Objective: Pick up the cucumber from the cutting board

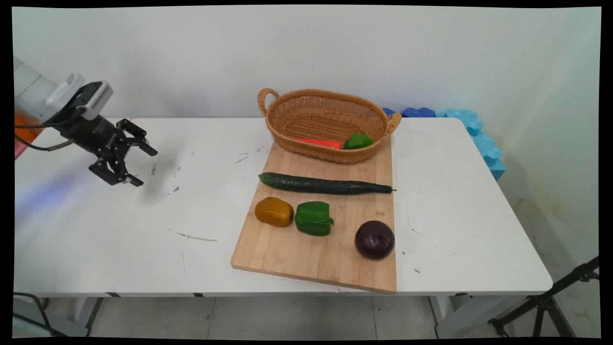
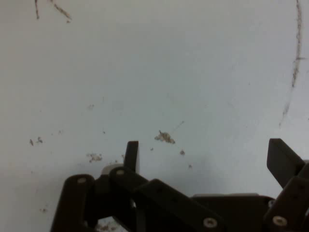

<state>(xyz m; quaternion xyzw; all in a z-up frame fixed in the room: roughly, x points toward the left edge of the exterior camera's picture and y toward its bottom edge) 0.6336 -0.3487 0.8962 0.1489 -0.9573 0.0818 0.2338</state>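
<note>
- End effector [image 1: 139,166] at the desk's [image 1: 459,201] left side, fingers spread wide, nothing between them — hangs over bare, scuffed surface.
- Well apart to its right: cutting board [image 1: 287,249] carrying cucumber [image 1: 325,184], yellow pepper [image 1: 274,211], green pepper [image 1: 313,218], purple onion [image 1: 374,239].
- Basket [image 1: 325,120] on the board's far end holds a carrot [image 1: 318,142] and another green piece — identity unclear.
- Nearest item: yellow pepper.

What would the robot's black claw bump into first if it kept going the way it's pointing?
Probably the bare white table: the open gripper tilts down toward it, and the hand view shows only scuffed tabletop ahead.
</note>
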